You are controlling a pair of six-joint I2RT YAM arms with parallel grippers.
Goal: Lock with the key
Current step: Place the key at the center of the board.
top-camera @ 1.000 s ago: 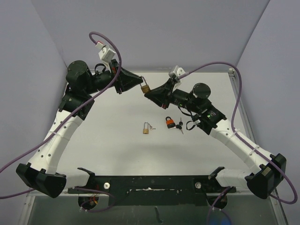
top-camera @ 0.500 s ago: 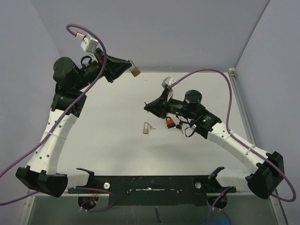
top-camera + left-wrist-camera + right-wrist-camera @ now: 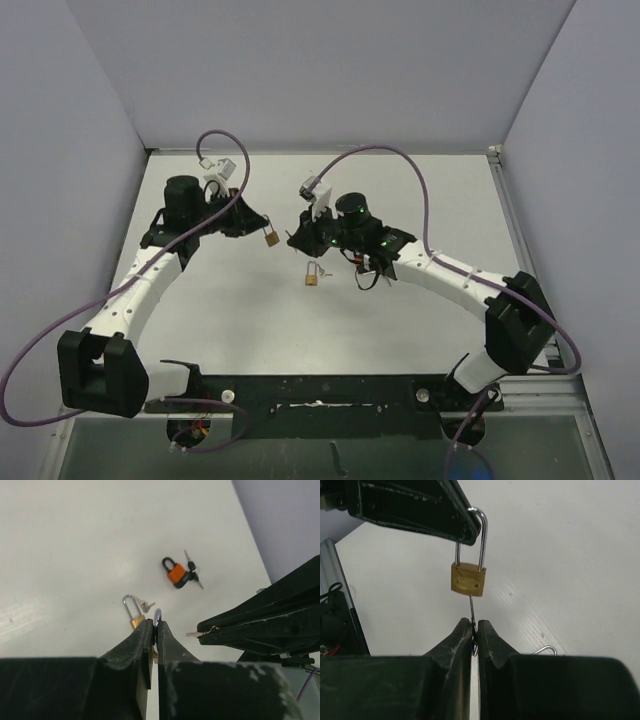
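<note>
My left gripper is shut on the steel shackle of a brass padlock and holds it above the table. In the right wrist view the padlock hangs body-down from the left fingers. My right gripper is shut on a key that points up at the padlock's underside; its tip is clear of the body. In the left wrist view only the shackle shows between my left gripper's tips, with the key tip to the right.
A second brass padlock with a raised shackle and keys lies on the table below both grippers. An orange padlock with black-headed keys lies further on, mostly hidden under the right arm in the top view. Grey walls enclose the table.
The left arm has swung the padlock down from the back wall towards the table's middle. The right arm has moved left, bringing the key down, clear of the padlock.
</note>
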